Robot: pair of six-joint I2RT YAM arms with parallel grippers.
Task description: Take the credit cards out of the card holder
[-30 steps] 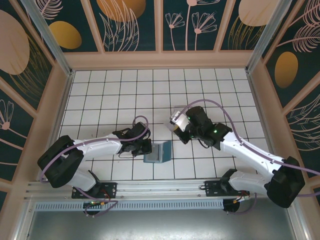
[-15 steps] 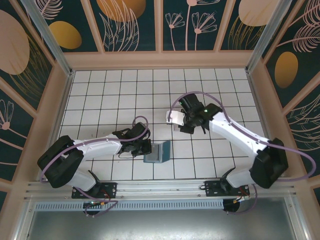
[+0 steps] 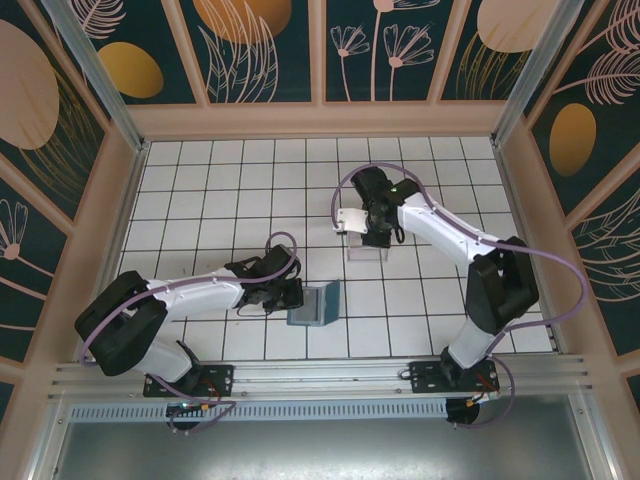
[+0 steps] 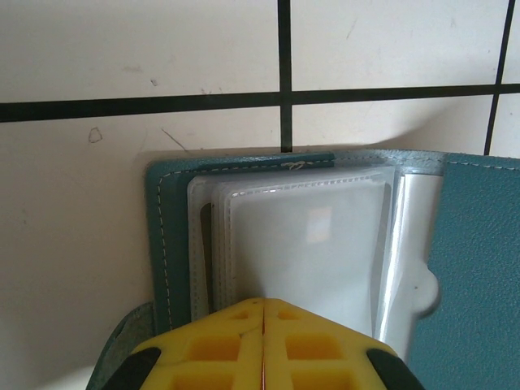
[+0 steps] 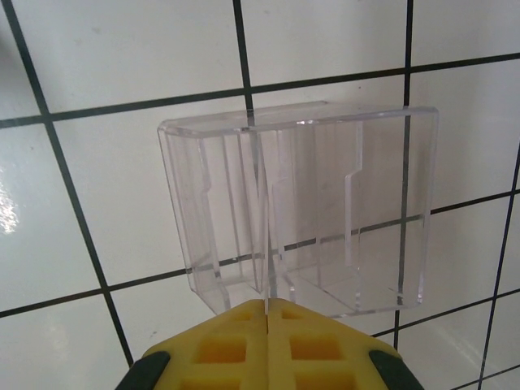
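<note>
Teal soft bifold card holder [image 3: 318,303] [image 4: 479,260] lies open on white tiled table [image 3: 230,180], near front edge, about centre. Clear plastic sleeves [image 4: 309,244] stacked inside it. Left gripper [image 3: 288,294] [image 4: 262,302] clenched tight, tips at sleeves' near edge. Farther back, well apart from holder: clear acrylic slotted tray [image 3: 368,250] [image 5: 301,118] standing on table. Right gripper [image 3: 368,232] [image 5: 266,302] close over tray, clenched, apparently empty.
</note>
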